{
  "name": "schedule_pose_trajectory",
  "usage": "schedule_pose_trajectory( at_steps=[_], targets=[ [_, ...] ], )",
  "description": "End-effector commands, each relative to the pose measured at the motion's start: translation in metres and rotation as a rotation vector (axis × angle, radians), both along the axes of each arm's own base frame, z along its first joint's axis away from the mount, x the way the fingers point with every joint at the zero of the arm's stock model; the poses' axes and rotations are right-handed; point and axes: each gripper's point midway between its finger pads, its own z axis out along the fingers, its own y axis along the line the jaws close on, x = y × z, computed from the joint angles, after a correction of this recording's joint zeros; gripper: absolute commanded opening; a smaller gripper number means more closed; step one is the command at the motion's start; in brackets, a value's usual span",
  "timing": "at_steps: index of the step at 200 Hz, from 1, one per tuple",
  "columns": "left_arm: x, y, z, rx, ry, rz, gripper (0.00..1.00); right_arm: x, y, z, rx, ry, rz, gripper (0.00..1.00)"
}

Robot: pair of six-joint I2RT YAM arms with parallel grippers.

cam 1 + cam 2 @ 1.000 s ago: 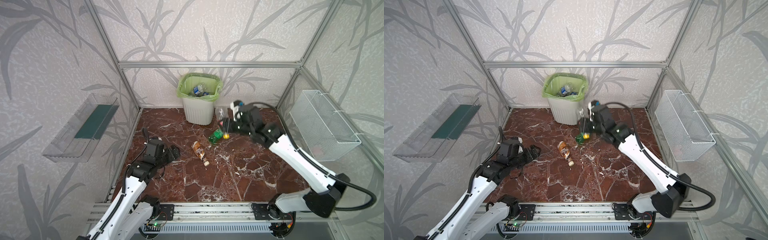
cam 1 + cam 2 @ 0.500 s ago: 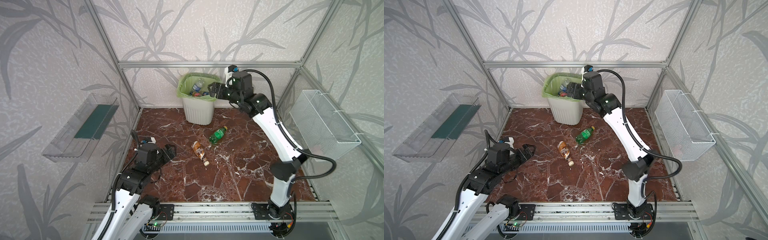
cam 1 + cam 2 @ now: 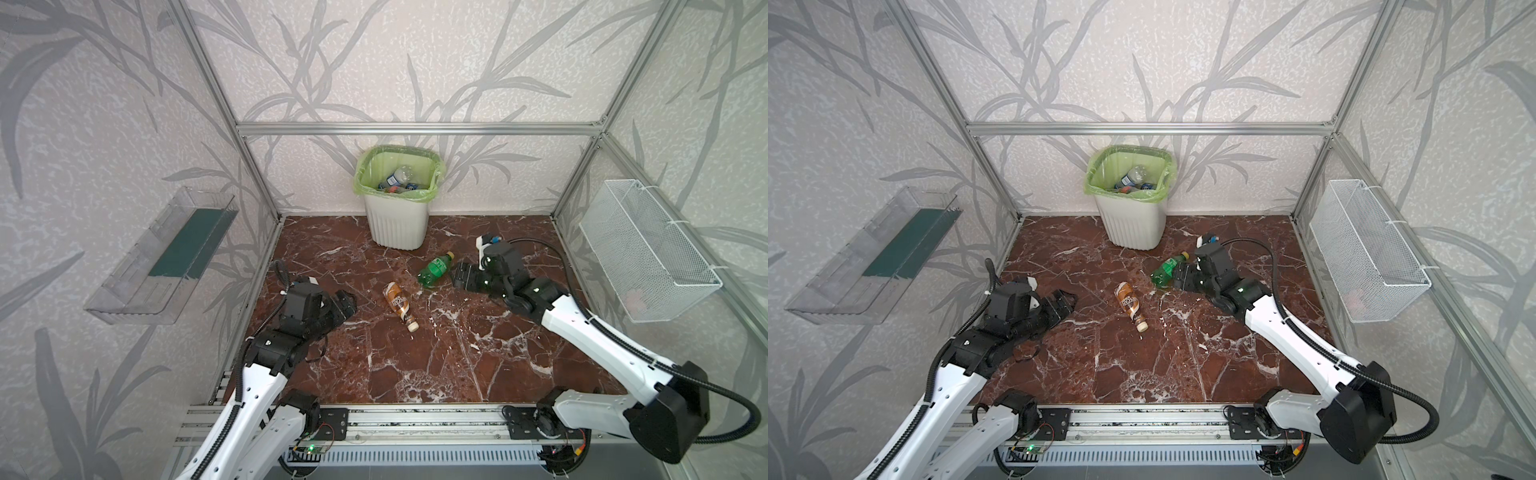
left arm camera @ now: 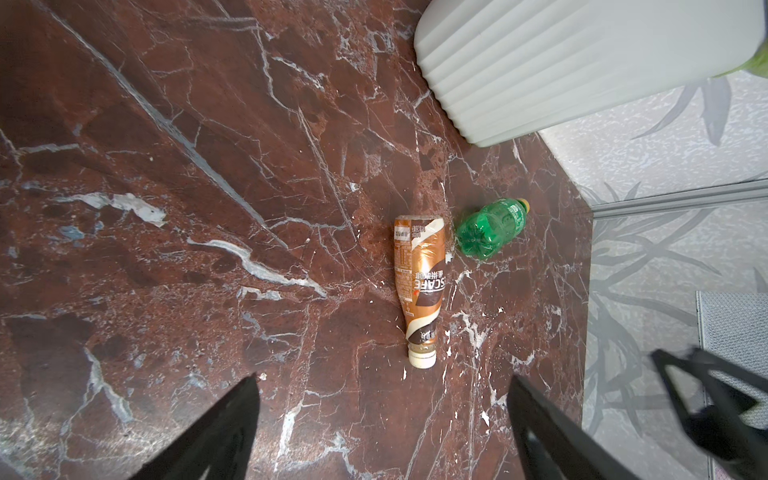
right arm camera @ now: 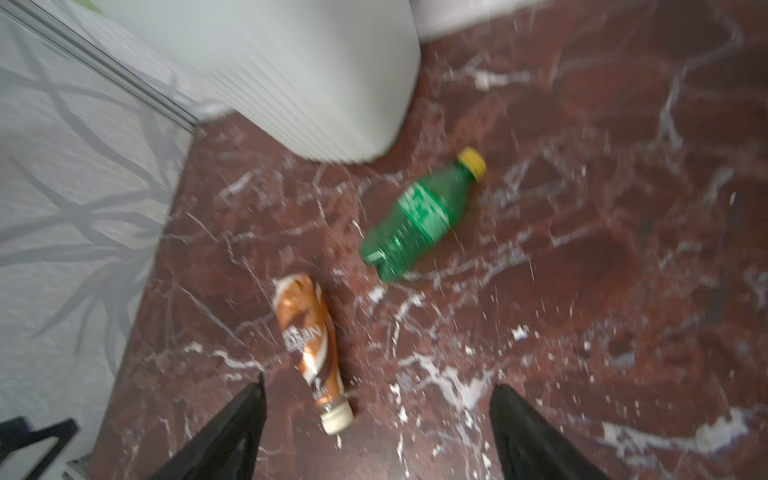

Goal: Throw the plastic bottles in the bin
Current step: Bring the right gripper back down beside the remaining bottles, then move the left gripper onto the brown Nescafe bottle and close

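Jaws gaped empty on left gripper [image 3: 348, 302] and right gripper [image 3: 457, 276], which, at three o'clock of the green yellow-capped plastic bottle [image 3: 434, 271], might roll it.

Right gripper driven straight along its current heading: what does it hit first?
Probably the green bottle, lying just ahead of the open right gripper; the brown bottle lies off that line.
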Motion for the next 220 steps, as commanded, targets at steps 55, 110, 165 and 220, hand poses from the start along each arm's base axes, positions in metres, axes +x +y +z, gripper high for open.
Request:
schedule_pose_trajectory(
  at_steps=[55, 110, 165, 220],
  targets=[
    [0.003, -0.021, -0.021, -0.035, 0.078, -0.023, 0.90, -0.022, 0.002, -0.036, 0.128, 0.103, -0.032, 0.83],
    [0.014, -0.068, -0.043, 0.017, 0.126, -0.092, 0.90, -0.030, -0.001, -0.044, 0.123, 0.115, -0.025, 0.83],
    [0.043, -0.106, -0.068, 0.088, 0.186, -0.118, 0.90, -0.038, -0.013, -0.038, 0.111, 0.083, -0.038, 0.83],
    [0.067, -0.123, -0.091, 0.197, 0.275, -0.134, 0.89, -0.044, -0.026, -0.030, 0.098, 0.055, -0.057, 0.83]
  ],
)
